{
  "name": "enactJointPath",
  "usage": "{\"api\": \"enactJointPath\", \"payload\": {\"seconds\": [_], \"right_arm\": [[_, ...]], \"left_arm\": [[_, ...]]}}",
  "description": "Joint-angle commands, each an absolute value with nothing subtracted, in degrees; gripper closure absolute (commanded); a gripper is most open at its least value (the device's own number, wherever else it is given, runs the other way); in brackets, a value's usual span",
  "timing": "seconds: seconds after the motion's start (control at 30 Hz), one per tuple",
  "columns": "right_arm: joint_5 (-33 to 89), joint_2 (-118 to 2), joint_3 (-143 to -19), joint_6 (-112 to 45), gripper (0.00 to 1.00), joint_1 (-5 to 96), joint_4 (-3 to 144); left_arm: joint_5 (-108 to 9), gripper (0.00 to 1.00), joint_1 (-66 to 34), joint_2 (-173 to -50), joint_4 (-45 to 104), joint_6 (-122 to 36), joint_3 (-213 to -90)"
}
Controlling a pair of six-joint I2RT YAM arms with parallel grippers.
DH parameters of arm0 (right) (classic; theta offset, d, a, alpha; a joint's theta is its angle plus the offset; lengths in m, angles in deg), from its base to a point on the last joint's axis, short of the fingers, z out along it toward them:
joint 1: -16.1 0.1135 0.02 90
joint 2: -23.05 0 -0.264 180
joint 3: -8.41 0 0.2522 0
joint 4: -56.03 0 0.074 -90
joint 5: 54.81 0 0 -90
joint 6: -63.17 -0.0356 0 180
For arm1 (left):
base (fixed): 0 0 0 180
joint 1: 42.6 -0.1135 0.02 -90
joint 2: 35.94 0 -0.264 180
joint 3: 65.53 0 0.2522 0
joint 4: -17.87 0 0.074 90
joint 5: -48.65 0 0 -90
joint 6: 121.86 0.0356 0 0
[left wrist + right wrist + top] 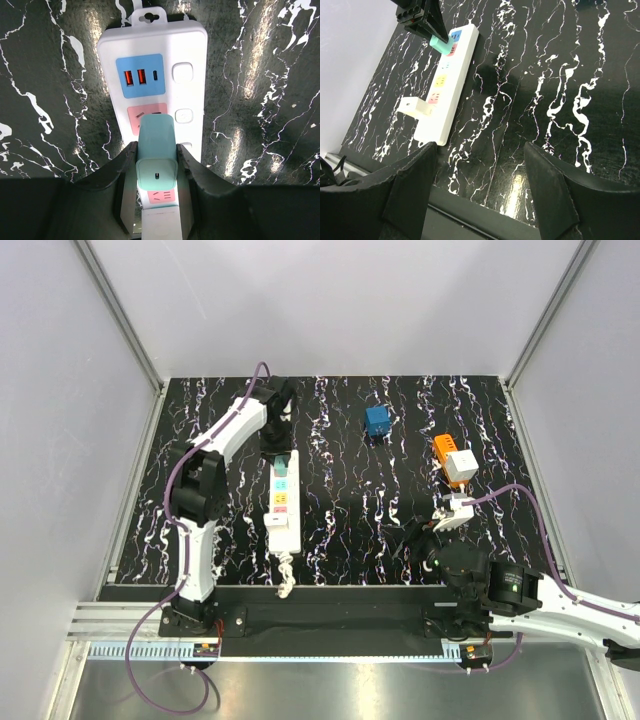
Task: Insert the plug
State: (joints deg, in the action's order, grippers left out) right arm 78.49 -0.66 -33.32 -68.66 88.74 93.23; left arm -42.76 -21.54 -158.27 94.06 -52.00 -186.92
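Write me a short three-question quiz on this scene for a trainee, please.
1. True or false: the right gripper is shut on an orange block.
2. What colour is the plug held in the left gripper? A orange, B mint green, C blue.
3. Fill in: on the power strip, the panel with the USB ports is coloured ___.

Key: 1 false, it is open and holds nothing; 2 B; 3 blue.
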Motion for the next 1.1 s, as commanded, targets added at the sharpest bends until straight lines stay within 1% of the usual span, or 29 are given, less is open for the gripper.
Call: {"api": "enactJointPath", "payload": {"seconds": [0.0, 0.47, 0.77, 1.07], "right_arm": [[81.9, -0.3, -33.2, -69.1, 0.23, 88.8, 92.6], [82.6, 0.7, -32.9, -69.1, 0.23, 88.9, 92.9], [82.4, 0.4, -32.9, -69.5, 0.23, 88.8, 93.2], [82.4, -1.7, -33.5, -70.4, 0.23, 88.8, 93.2]], "left_arm": [[-43.9, 1.0, -21.3, -159.6, 94.3, -52.7, -188.9], [-42.4, 1.0, -20.4, -161.5, 92.2, -53.4, -185.7], [-38.3, 1.0, -20.0, -161.6, 89.8, -53.8, -180.5], [-39.5, 1.0, -20.0, -161.4, 84.5, -54.2, -172.9]]}}
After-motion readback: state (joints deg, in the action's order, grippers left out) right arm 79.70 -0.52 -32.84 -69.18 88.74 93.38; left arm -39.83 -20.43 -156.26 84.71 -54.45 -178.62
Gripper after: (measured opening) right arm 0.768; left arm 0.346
